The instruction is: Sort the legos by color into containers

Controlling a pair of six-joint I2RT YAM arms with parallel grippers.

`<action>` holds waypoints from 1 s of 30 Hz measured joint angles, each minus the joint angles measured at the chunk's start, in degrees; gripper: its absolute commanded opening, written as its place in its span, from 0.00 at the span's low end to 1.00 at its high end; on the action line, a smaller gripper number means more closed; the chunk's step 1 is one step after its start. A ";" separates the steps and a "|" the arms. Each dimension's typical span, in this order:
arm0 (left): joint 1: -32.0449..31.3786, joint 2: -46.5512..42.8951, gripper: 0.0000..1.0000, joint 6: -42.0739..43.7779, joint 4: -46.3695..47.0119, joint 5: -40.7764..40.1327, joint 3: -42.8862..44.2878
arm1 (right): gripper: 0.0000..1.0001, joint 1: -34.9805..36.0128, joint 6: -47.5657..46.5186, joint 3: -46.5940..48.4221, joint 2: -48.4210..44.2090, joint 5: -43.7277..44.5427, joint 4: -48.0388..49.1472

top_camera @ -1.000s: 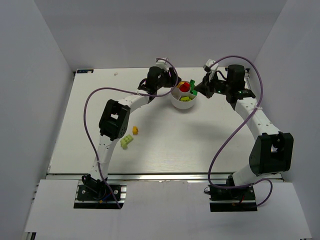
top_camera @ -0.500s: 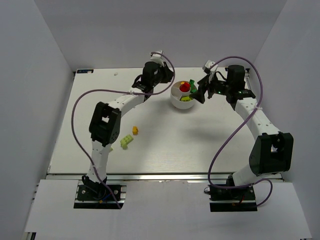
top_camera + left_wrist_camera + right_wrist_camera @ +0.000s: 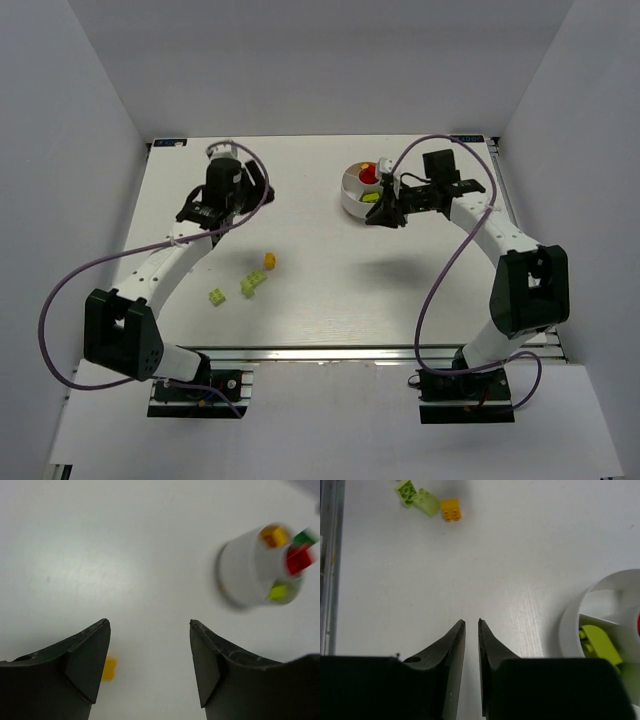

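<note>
The white dish (image 3: pixel 352 203) sits on the table (image 3: pixel 330 310) at about 1 o'clock from its centre in the top view. It holds a red brick (image 3: pixel 370 176) in the middle, a small orange-yellow one (image 3: pixel 365 167) at the dish's 12 o'clock and a lime one (image 3: pixel 372 197) at its 5 o'clock. The left wrist view, though blurred, also shows a dark green piece (image 3: pixel 305 536) in it. Four bricks lie loose at about 8 o'clock from the table's centre: an orange-yellow brick (image 3: pixel 269 260), two lime bricks touching each other just beside it at its 7 o'clock, and a third lime brick (image 3: pixel 216 297) a little farther off. The left gripper (image 3: pixel 225 200) hangs at about 10 o'clock, well apart from the dish, its fingers spread wide with nothing between them. The right gripper (image 3: pixel 385 215) is just beside the dish at its 4 o'clock, its fingers (image 3: pixel 455 645) drawn nearly together with only a thin slit between, pinching nothing.
</note>
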 measured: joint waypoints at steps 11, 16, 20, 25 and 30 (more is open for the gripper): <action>-1.53 2.82 0.70 0.66 -22.99 -3.34 -4.85 | 0.31 8.52 8.55 0.92 2.78 6.29 -2.34; -4.81 10.32 0.65 2.75 -24.61 -4.20 -1.70 | 0.33 8.26 10.40 0.92 2.75 7.69 -2.08; -6.36 15.91 0.61 4.46 -25.05 -4.15 0.92 | 0.34 8.22 10.60 0.92 2.58 8.59 -2.10; -6.38 20.39 0.60 5.92 -26.58 -4.20 4.17 | 0.34 8.13 10.58 0.70 1.81 9.46 -2.10; -6.36 22.34 0.58 6.75 -27.67 -4.15 5.97 | 0.34 8.00 10.60 0.70 1.53 9.66 -2.05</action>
